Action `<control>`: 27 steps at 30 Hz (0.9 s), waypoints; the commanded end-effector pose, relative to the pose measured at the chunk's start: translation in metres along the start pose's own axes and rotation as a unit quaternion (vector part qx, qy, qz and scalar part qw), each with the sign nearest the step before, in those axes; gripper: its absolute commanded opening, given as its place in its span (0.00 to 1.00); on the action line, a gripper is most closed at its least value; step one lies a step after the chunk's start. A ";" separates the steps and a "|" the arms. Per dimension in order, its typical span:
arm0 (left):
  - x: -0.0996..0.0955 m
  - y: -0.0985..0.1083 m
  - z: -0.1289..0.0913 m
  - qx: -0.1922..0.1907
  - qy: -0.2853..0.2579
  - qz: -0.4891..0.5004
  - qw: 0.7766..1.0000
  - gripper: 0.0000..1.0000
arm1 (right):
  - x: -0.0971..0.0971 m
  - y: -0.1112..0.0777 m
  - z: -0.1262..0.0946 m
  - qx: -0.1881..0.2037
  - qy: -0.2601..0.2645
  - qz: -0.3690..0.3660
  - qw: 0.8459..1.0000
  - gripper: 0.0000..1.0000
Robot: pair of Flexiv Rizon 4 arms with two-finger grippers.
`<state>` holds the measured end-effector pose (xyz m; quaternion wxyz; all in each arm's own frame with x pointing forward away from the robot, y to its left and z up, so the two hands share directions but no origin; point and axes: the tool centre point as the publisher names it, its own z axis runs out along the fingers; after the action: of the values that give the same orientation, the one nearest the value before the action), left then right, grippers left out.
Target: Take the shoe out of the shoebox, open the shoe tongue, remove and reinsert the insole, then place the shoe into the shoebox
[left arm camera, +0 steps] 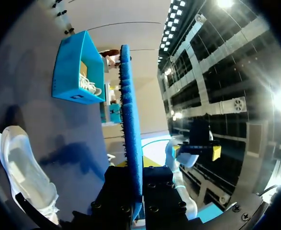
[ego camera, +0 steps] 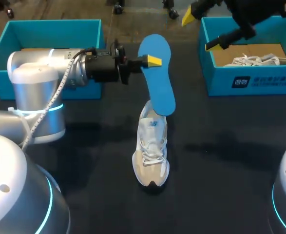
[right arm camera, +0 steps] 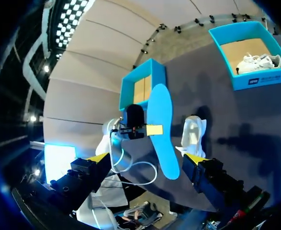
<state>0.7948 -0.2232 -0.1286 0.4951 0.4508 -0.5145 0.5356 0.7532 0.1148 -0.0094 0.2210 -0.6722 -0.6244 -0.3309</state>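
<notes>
Above the middle of the bench (ego camera: 230, 165), my left pincer (ego camera: 150, 61) is pinching the blue insole (ego camera: 160, 80) by one long edge near its upper end. The sheet hangs with its flat face toward the head camera. Its lower end dips to the collar of the white shoe (ego camera: 151, 148), and I cannot tell whether the tip touches it. From the left wrist the insole (left arm camera: 129, 120) runs edge-on, straight out from between the fingers, which press on its two faces.

The shoe stands upright on its sole, toe toward me, directly under the insole and well apart from both shoeboxes. The left shoebox (ego camera: 45, 27) looks vacant. The right shoebox (ego camera: 252, 83) holds another white shoe.

I judge the insole to be light, thin and bendy. Held at one edge it will likely flop and twist, so a grip nearer the end that leads into the shoe should steer it better. The shoe looks light, with a soft upper. It would probably skid on the bench when pushed, so it wants bracing at the heel.

My right pincer (ego camera: 201, 30) is spread wide and holds nothing. It is raised near the right shoebox's corner, well apart from the shoe.
</notes>
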 end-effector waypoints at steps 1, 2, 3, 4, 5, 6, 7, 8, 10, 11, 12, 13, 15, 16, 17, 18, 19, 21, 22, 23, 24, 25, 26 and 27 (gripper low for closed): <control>0.001 0.002 0.000 0.002 -0.001 0.000 1.000 0.00 | 0.010 0.004 0.001 0.007 -0.128 0.002 0.992 1.00; 0.001 0.002 0.000 0.002 -0.001 0.000 1.000 0.00 | 0.011 0.004 0.001 0.008 -0.135 0.002 0.991 1.00; 0.001 0.002 0.000 0.002 -0.001 0.000 1.000 0.00 | 0.013 0.004 0.001 0.007 -0.143 0.003 0.990 1.00; 0.001 0.002 0.000 0.002 -0.001 0.000 1.000 0.00 | 0.014 0.004 0.001 0.007 -0.148 0.003 0.989 1.00; 0.001 0.002 0.000 0.002 -0.001 0.000 1.000 0.00 | 0.016 0.004 0.002 0.008 -0.158 0.003 0.987 1.00; 0.001 0.002 0.000 0.002 -0.001 0.000 1.000 0.00 | 0.018 0.004 0.002 0.007 -0.167 0.005 0.986 1.00; 0.001 0.002 0.000 0.002 -0.001 0.000 1.000 0.00 | 0.020 0.004 0.002 0.007 -0.172 0.008 0.985 1.00; 0.001 0.002 0.000 0.002 -0.001 0.000 1.000 0.00 | 0.022 0.005 0.003 0.007 -0.188 0.021 0.982 1.00; 0.001 0.002 0.000 0.002 -0.001 0.000 1.000 0.00 | 0.026 0.006 0.004 0.010 -0.207 0.024 0.978 1.00; 0.001 0.002 0.000 0.002 -0.001 0.000 1.000 0.00 | 0.029 0.006 0.005 0.011 -0.218 0.028 0.975 1.00; 0.001 0.002 0.000 0.002 -0.001 0.000 1.000 0.00 | 0.029 0.007 0.005 0.012 -0.222 0.030 0.975 1.00; 0.001 0.002 0.000 0.002 -0.001 0.000 1.000 0.00 | 0.034 0.008 0.008 0.019 -0.243 0.032 0.969 1.00; 0.001 0.002 0.000 0.002 -0.001 0.000 1.000 0.00 | 0.035 0.009 0.009 0.018 -0.256 0.032 0.966 1.00; 0.001 0.002 0.000 0.002 -0.001 0.000 1.000 0.00 | 0.035 0.009 0.009 0.018 -0.256 0.032 0.966 1.00; 0.001 0.002 0.000 0.002 -0.001 0.000 1.000 0.00 | 0.037 0.009 0.011 0.016 -0.269 0.020 0.963 1.00; 0.001 0.002 0.000 0.002 -0.001 0.000 1.000 0.00 | 0.037 0.009 0.011 0.016 -0.276 0.014 0.961 1.00; 0.001 0.002 0.000 0.002 -0.001 0.000 1.000 0.00 | 0.040 0.009 0.012 0.018 -0.288 0.004 0.957 1.00; 0.001 0.002 0.000 0.002 -0.001 0.000 1.000 0.00 | 0.046 0.009 0.013 0.022 -0.312 -0.015 0.950 1.00; 0.001 0.002 0.000 0.002 -0.001 0.000 1.000 0.00 | 0.048 0.010 0.014 0.021 -0.321 -0.022 0.947 1.00; 0.001 0.002 0.000 0.002 -0.001 0.000 1.000 0.00 | 0.048 0.010 0.014 0.021 -0.321 -0.022 0.947 1.00; 0.001 0.002 0.000 0.002 -0.001 0.000 1.000 0.00 | 0.052 0.010 0.015 0.021 -0.335 -0.032 0.941 1.00; 0.001 0.002 0.000 0.002 -0.001 0.000 1.000 0.00 | 0.053 0.011 0.015 0.021 -0.343 -0.035 0.938 1.00; 0.001 0.002 0.000 0.002 -0.001 0.000 1.000 0.00 | 0.054 0.011 0.016 0.022 -0.348 -0.040 0.936 1.00; 0.001 0.002 0.000 0.002 -0.001 0.000 1.000 0.00 | 0.055 0.011 0.016 0.021 -0.360 -0.042 0.932 1.00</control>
<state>0.7935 -0.2230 -0.1277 0.4940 0.4521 -0.5142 0.5359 0.7605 0.1553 0.0170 0.0930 -0.6949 -0.6891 -0.1833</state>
